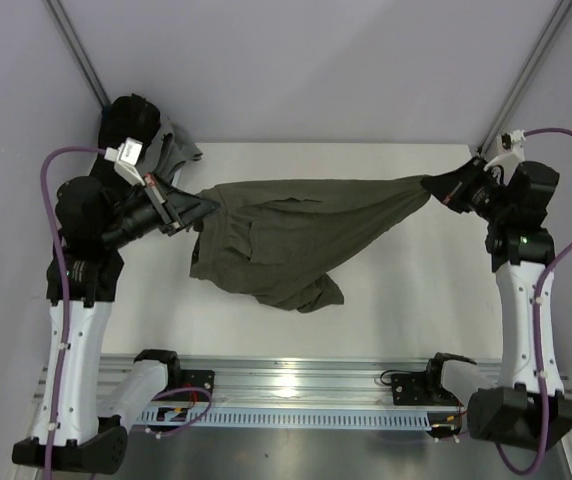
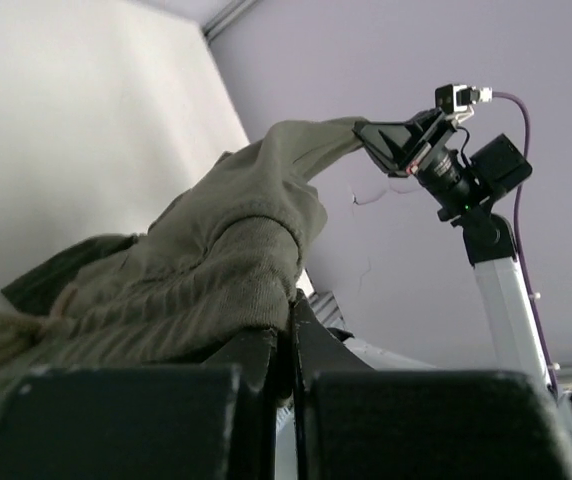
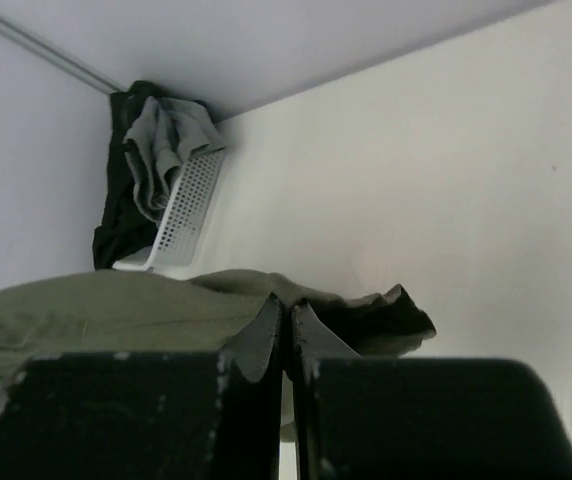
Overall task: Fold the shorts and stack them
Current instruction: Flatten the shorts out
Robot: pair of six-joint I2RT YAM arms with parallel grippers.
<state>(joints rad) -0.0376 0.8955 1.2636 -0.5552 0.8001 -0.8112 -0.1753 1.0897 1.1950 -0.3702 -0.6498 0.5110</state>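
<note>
Item under inspection: the shorts, olive green. They hang over the middle of the table, stretched into a band from the table's left side to its far right corner. One end is drawn to a narrow point at the right. The other end is bunched at the left, and a loose mass of cloth sags below the band toward the table's near edge. From overhead it is not certain whether that lowest fold rests on the table or hangs just above it.

Left gripper: fingers clenched on the bunched end, where ribbed cloth and a cord show in its wrist view, so this is likely the waistband. Right gripper: fingers clenched on the pointed end, a thin edge of cloth pinched at the tips.

Other contents: a white basket at the table's far left corner, holding clothes.

Assessment: the step in hand appears to be spreading. The garment is raised and pulled out lengthwise, and no fold has been made. The task is judged to be at an early stage.

Next move: both arms should lower together, keeping the band taut, so the cloth lies flat on the table's middle. The sagging mass needs to be drawn out first, or it will crease underneath.
</note>
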